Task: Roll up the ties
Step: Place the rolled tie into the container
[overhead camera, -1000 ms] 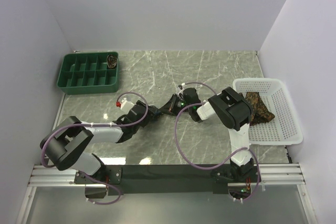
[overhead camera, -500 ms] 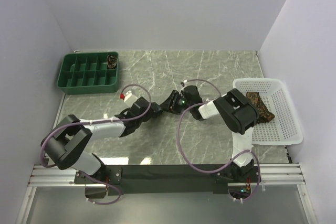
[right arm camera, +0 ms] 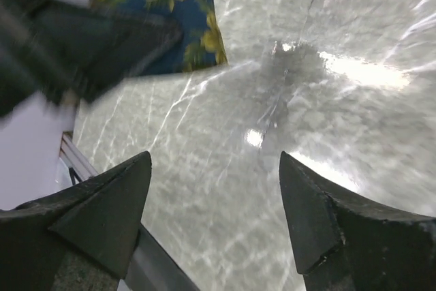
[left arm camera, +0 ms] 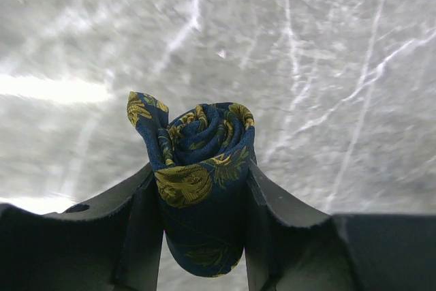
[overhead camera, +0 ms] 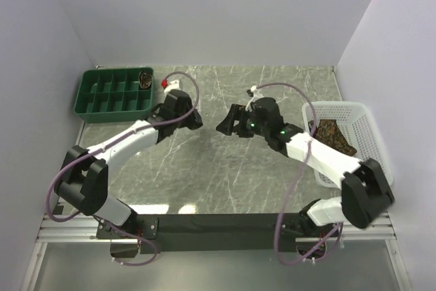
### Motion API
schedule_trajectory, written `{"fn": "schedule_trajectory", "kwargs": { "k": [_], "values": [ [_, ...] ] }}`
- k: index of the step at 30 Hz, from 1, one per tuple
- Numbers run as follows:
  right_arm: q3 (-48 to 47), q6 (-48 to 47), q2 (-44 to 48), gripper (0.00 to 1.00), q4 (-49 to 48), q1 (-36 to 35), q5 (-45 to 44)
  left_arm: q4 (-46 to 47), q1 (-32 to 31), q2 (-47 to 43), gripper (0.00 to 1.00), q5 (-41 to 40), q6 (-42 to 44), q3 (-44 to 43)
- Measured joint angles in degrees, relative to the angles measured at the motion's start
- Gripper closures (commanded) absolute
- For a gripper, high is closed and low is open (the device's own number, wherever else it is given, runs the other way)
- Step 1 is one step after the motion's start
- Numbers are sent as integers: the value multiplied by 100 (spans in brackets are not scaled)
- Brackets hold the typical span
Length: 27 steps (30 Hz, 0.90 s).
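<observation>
A dark navy tie (left arm camera: 201, 168) with yellow floral print is rolled into a tight coil. My left gripper (left arm camera: 204, 192) is shut on it and holds it above the marble table, with both fingers (left arm camera: 139, 216) pressed on its sides. In the top view the left gripper (overhead camera: 195, 118) hangs just right of the green tray. My right gripper (right arm camera: 214, 161) is open with nothing between its fingers. It faces the held navy tie (right arm camera: 187, 28) from a short way off. In the top view the right gripper (overhead camera: 223, 126) is at mid-table. Brown ties (overhead camera: 333, 137) lie in the white basket.
The green compartment tray (overhead camera: 102, 103) stands at the back left with a rolled tie (overhead camera: 145, 78) in its far right compartment. The white mesh basket (overhead camera: 371, 161) sits at the right edge. Grey walls close in the table on three sides.
My right gripper opened, let go of the roll and drew back as its arm stretched out. My left gripper took the rolled navy tie and carried it up and back.
</observation>
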<state>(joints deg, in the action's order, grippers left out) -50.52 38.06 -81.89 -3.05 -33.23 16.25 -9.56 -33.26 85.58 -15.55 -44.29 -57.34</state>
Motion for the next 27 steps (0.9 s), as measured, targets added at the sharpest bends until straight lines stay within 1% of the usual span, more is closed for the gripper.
{"fn": "schedule_trajectory", "kwargs": {
  "k": [5,9,11,13,16,22,27],
  "values": [
    [249,-525,1222,17,756,-2,-256,-868,669,87,99,605,1189,-831],
    [490,-909,2057,16,1259,-2,-481,-1569,1412,407,99,1084,2100,-1860],
    [581,-1067,2363,16,1475,-2,-575,-1786,1757,603,99,1217,2500,-2361],
    [654,-1224,2651,11,1679,-2,-669,-2031,2124,787,99,1349,2879,-2778],
    [737,-1432,3040,11,1932,-2,-791,-2312,2677,1054,99,1665,3322,-3228],
    [748,-1784,3353,11,2262,-2,-940,-2712,3735,1753,99,2507,3866,-3825],
    [748,-1888,3283,11,2457,-2,-981,-2817,4227,2396,99,2907,4019,-4116]
  ]
}}
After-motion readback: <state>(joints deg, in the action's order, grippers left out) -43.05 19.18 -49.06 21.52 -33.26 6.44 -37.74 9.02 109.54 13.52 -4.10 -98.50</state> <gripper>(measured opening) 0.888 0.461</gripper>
